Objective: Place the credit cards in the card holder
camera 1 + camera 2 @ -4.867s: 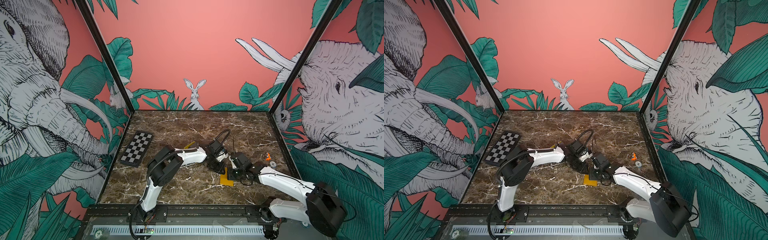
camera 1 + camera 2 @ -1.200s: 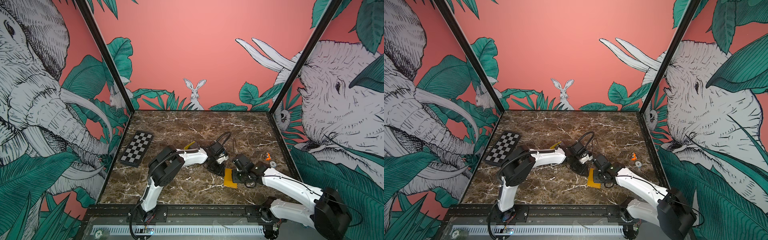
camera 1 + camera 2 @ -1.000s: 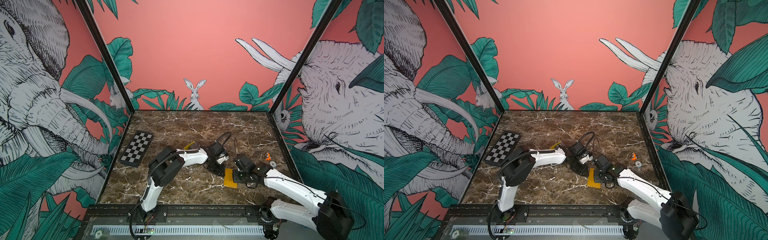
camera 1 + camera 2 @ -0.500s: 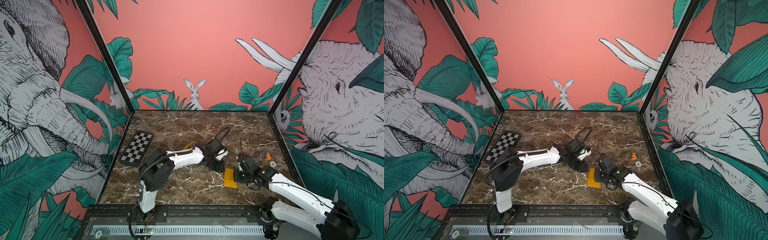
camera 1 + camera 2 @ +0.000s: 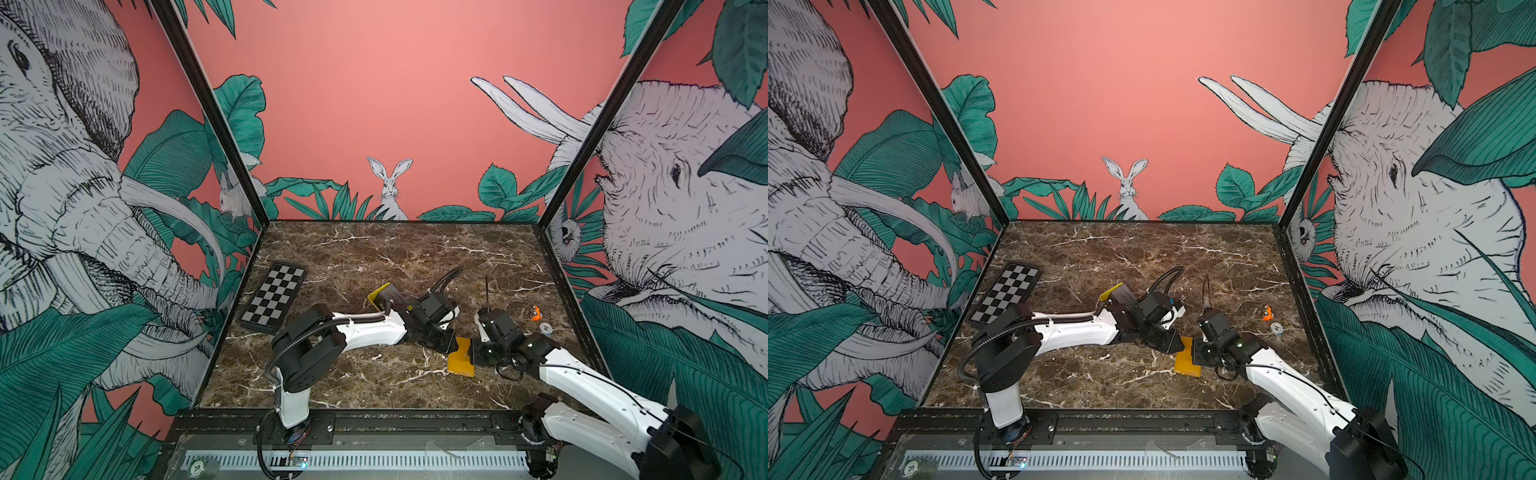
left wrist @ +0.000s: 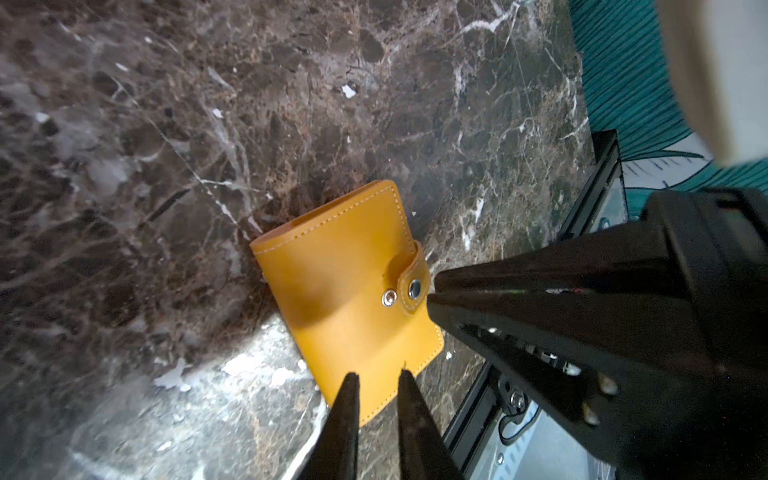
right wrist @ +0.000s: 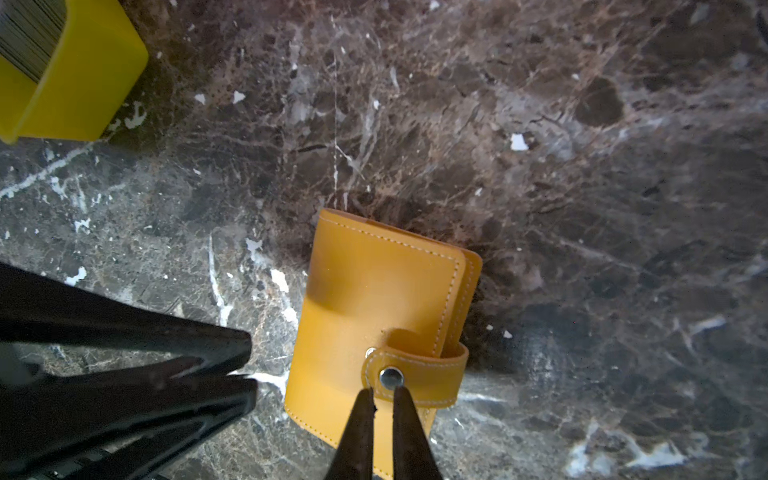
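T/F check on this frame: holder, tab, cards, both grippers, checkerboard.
1. The holder lies folded shut on the table. True.
2. Its tab is snapped. False: the tab's snap sits off the stud.
3. The cards sit in the tray. True.
4. The left gripper holds a card. False: it holds nothing, with its tips by the holder's edge.
5. The right gripper has its tips at the tab. True.
6. The checkerboard lies on the table's right. False: it is on the left in both top views.

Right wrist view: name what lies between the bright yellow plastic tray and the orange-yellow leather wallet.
Only bare brown marble tabletop separates tray and wallet, per the right wrist view.
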`<state>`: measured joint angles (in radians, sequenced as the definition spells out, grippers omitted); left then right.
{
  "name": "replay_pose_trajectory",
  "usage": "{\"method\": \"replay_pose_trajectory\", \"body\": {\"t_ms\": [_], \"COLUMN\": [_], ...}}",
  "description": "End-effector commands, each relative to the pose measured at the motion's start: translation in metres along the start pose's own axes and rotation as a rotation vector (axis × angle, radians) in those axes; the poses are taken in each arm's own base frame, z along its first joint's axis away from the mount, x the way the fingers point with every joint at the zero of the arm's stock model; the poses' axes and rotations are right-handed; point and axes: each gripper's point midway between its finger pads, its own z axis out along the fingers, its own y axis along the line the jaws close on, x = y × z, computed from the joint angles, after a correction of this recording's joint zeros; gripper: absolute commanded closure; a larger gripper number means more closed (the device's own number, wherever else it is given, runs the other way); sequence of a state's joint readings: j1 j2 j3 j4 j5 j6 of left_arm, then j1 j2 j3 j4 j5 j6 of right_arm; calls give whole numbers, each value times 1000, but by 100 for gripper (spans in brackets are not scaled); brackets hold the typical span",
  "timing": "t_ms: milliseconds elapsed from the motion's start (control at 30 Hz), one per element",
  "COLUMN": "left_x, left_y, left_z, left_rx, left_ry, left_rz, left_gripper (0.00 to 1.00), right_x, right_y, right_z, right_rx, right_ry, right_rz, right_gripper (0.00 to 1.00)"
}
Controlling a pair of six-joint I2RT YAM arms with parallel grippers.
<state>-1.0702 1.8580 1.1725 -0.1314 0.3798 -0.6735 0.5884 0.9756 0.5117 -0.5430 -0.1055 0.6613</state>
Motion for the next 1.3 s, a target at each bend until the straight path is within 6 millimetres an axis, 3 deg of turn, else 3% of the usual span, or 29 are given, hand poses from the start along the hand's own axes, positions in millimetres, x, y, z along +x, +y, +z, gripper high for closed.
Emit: {"method": "replay_pose_trajectory", "body": {"t_ms": [0, 467, 1267], "left_x": [1, 21, 26], "left_y": [3, 15, 12], "left_z": [12, 39, 42], "left_rx": [7, -38, -33], "left_ry": [-15, 44, 50], "left_rz": [-31, -52, -46], "left_gripper": [80, 82, 84], "right_x": [-1, 3, 2], "right_y": [0, -4, -5], "right_z": [3, 10, 20], "right_rx": [-8, -1, 4], "right_ry": [2, 21, 40], "right_rz": [-5, 10, 7], "right_gripper": [88, 87, 87]}}
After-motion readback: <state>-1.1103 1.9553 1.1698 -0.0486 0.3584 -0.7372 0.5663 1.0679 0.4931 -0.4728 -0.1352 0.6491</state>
